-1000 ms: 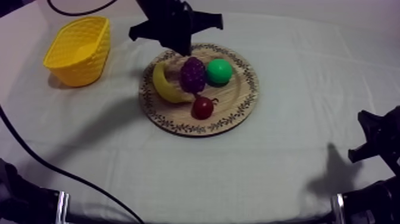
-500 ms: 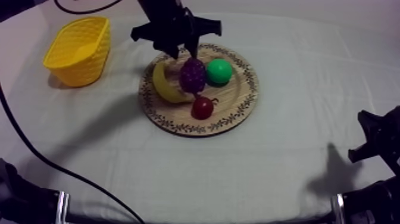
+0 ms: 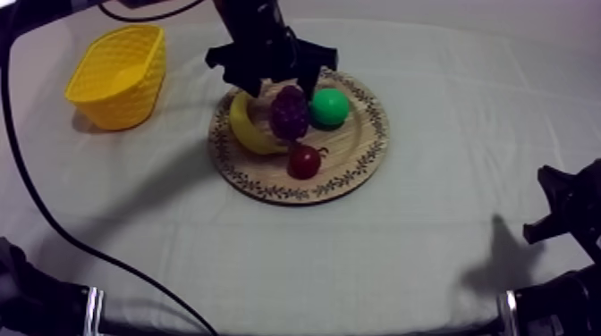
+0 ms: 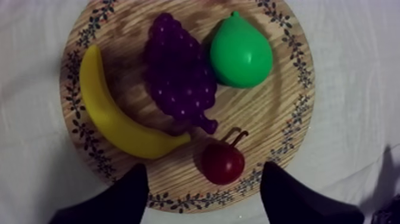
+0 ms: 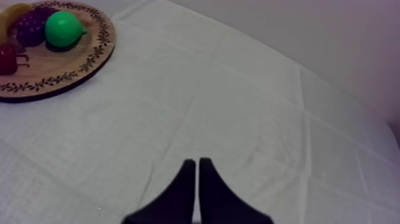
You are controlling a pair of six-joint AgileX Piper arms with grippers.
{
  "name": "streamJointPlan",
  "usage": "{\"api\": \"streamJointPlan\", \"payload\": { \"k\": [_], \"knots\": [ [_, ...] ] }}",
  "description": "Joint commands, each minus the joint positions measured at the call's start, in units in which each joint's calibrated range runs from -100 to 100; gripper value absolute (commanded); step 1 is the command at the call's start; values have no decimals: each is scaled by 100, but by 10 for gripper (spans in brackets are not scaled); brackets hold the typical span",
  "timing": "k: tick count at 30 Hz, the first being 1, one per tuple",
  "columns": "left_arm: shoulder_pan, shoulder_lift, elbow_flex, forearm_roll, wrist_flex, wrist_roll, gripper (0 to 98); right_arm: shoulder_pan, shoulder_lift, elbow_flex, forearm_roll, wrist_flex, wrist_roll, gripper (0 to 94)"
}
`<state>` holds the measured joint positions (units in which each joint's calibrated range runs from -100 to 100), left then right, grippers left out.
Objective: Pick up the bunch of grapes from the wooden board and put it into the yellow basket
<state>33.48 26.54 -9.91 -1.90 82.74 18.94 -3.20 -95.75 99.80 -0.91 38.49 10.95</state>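
Observation:
The purple bunch of grapes lies in the middle of the round wooden board, between a banana and a green pear. My left gripper hangs over the board's far side, just above the grapes, open, with nothing between its fingers. In the left wrist view the grapes lie straight below, and the two black fingertips stand wide apart over the board's rim. The yellow basket stands at the far left, empty as far as I see. My right gripper is shut as a narrow wedge.
On the board also lie a yellow banana, a green pear and a small red fruit. The right arm rests low at the table's right edge. Bare cloth separates board and basket.
My left gripper has gone from shut to wide open and has come a little nearer over the grapes. The fruit and the right arm have not moved.

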Motion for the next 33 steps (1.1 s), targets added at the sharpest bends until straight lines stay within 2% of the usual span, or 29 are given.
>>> {"api": "streamJointPlan", "payload": {
  "k": [1, 17, 33],
  "knots": [
    [-6, 67, -12, 8, 3, -12, 763, -2, -1, -2, 0, -3, 1, 3],
    [-51, 779, -372, 41, 2, -221, 821, -2, -1, -2, 0, -3, 1, 3],
    [-79, 1430, -795, 33, 75, -196, 815, -2, -1, -2, 0, -3, 1, 3]
  ]
}}
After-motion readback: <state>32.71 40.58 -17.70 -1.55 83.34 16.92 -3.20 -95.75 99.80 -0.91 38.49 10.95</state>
